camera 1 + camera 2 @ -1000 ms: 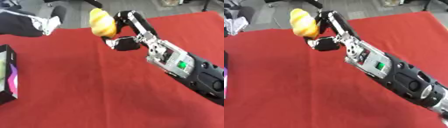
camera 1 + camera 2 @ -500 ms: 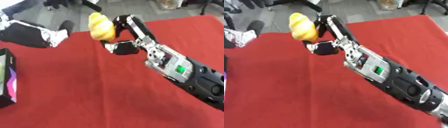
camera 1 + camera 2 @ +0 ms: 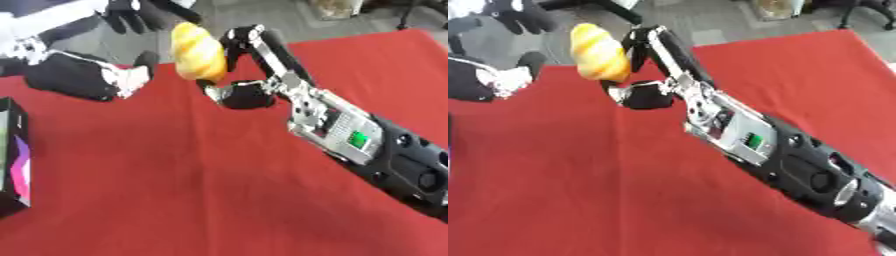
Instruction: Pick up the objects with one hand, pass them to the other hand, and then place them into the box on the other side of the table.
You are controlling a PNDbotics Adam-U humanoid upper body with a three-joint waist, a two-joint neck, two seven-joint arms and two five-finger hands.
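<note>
A yellow oval object (image 3: 198, 52) is held up above the red table (image 3: 175, 190), near its far edge. My right hand (image 3: 248, 94) is shut on it, with fingers (image 3: 254, 42) behind it and the thumb under it. The right arm (image 3: 359, 140) reaches in from the lower right. My left arm (image 3: 83, 80) comes in from the upper left. Its black hand (image 3: 131, 14) hangs open just left of and above the yellow object, not touching it. A black box (image 3: 12, 155) with a colourful side stands at the table's left edge.
Grey floor (image 3: 350, 25) lies beyond the table's far edge, with chair legs and a bag showing at the top right. The red cloth covers all of the table in view.
My left arm has come further in towards the yellow object, and its hand now shows beside it at the top. The right hand still holds the object up in about the same place.
</note>
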